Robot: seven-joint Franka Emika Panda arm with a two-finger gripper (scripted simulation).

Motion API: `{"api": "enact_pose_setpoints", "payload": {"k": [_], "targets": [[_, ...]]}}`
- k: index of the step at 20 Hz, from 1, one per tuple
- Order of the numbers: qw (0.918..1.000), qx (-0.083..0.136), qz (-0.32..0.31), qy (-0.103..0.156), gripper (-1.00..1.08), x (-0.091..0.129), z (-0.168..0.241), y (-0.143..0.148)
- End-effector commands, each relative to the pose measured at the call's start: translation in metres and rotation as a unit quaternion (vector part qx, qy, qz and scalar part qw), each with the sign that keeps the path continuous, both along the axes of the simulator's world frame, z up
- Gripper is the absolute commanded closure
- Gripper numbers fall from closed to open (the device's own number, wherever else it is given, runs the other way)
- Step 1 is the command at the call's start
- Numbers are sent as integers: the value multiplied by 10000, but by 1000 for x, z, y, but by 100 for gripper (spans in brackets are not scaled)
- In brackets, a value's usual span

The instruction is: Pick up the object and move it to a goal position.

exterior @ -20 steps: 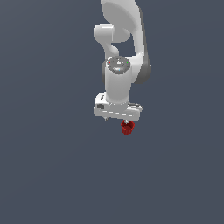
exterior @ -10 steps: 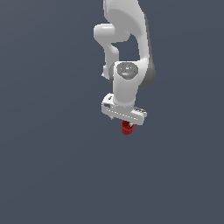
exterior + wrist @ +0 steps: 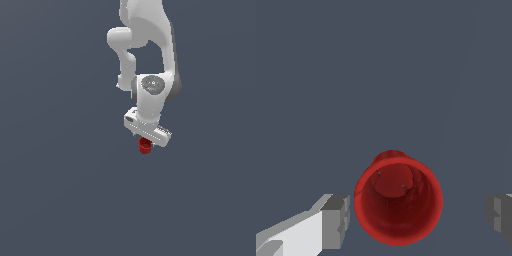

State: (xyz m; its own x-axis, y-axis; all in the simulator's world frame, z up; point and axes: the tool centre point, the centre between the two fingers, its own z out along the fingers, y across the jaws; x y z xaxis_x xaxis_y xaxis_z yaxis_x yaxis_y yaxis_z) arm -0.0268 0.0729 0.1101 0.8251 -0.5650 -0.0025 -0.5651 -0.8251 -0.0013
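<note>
The object (image 3: pixel 398 200) is a glossy red cup, tapered, its round rimmed mouth facing the wrist camera. It sits just under the smooth white gripper (image 3: pixel 145 142), centre frame. Grey fingers (image 3: pixel 336 220) stand spread, not touching it.

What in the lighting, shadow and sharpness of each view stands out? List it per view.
Exterior view: flat, even light, plain grey ground, no cast shadow under the red cup. Wrist view: cup sharp, darker inside toward its base; finger pads shaded grey, no glare.
</note>
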Motion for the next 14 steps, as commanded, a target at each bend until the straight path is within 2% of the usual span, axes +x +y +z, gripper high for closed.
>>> {"api": "enact_pose_setpoints", "payload": {"k": [1,14], "targets": [[9998,-4,-220,-3,-92,-2,-4,5],[9976,-13,-698,-6,-92,-8,-13,15]]}}
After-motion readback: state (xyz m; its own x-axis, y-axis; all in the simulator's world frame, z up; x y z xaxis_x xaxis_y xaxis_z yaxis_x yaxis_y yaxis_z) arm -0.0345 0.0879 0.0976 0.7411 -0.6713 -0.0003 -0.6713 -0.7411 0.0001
